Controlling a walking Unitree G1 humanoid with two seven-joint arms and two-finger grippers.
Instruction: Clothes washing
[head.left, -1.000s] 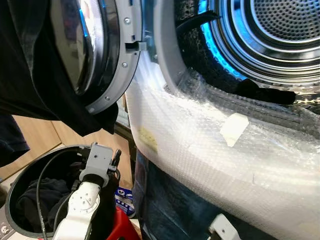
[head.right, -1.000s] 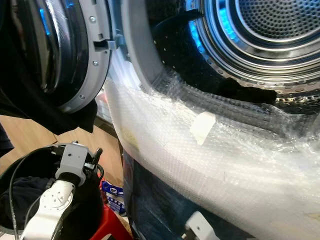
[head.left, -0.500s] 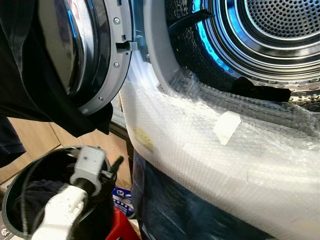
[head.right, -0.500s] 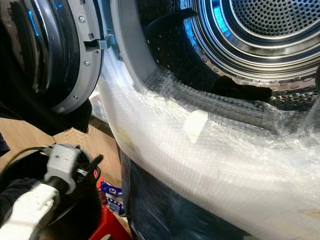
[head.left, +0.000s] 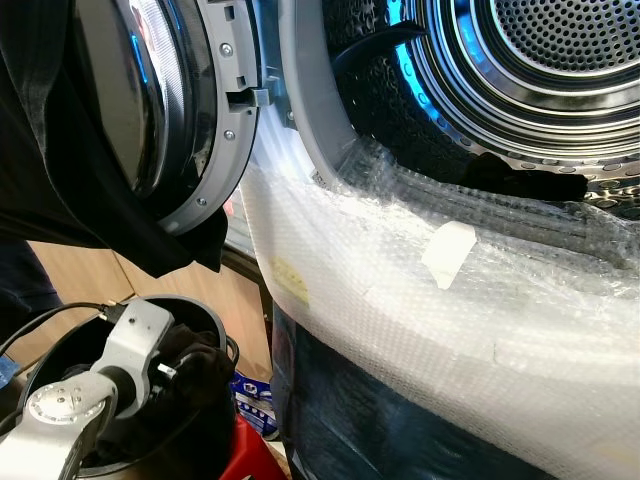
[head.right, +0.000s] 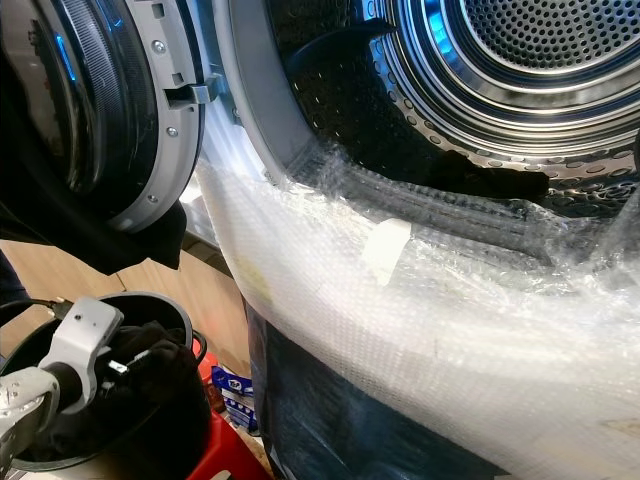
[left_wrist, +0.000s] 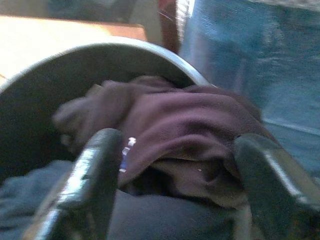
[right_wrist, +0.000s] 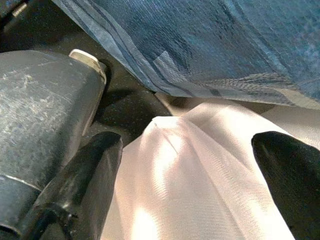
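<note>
Dark maroon crumpled garment (left_wrist: 185, 125) heaped in the round grey laundry bin (head.left: 215, 318), beside the open drum (head.left: 540, 70).
Left gripper (left_wrist: 175, 170) reaches in, fingers spread wide around the top fold, nothing pinched yet. Soft, limp and light, likely to trail; bunching the raised ridge looks best. Right gripper (right_wrist: 195, 175) hangs open, empty.

Your left arm (head.left: 60, 410) bends down at lower left, wrist angled downward, left gripper (left_wrist: 170, 165) with jaws spread wide apart. Your right gripper (right_wrist: 190, 165) hangs low, jaws likewise parted.
</note>
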